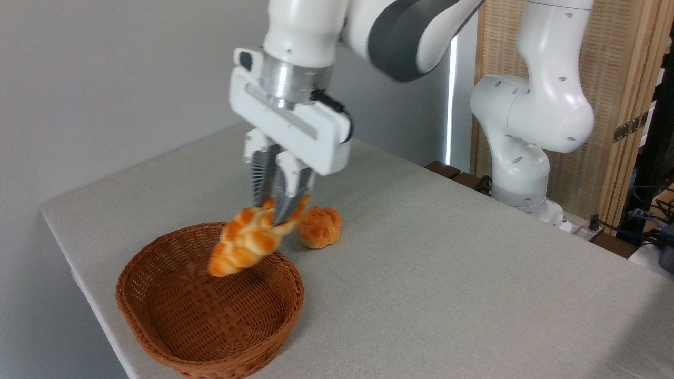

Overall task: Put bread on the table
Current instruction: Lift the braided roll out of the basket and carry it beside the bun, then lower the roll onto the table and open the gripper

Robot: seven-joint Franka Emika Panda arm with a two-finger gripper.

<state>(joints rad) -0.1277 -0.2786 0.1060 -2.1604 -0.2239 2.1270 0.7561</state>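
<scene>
The gripper is seen clamped on the bread, with the two ribbed fingers pinching the loaf close to its upper right end. The loaf is held in the air, clear of everything beneath it. Most of its length hangs away from the fingers toward about 7 o'clock, so the long axis runs on a slant from the pinched end at 1 o'clock down to the free pointed tip at 7 o'clock. That free tip is poised above the inside of the wicker basket, near its far rim, and no contact between loaf and basket can be made out.

The small round bun is already lying on the surface, just beside the gripper at roughly 3 o'clock, beyond the basket's far right edge. Whether the pinched end of the loaf overlaps the bun only in the line of sight or is truly close to it cannot be told for certain.

It is judged that the carry is under way and the placing is not yet done. The open cloth lies toward 3 to 4 o'clock from the gripper, while the loaf trails the opposite way, over the basket. The coming move is therefore thought to turn on this: the trailing tip has to be brought past the rim before any lowering, and the bun has to be kept clear of.
</scene>
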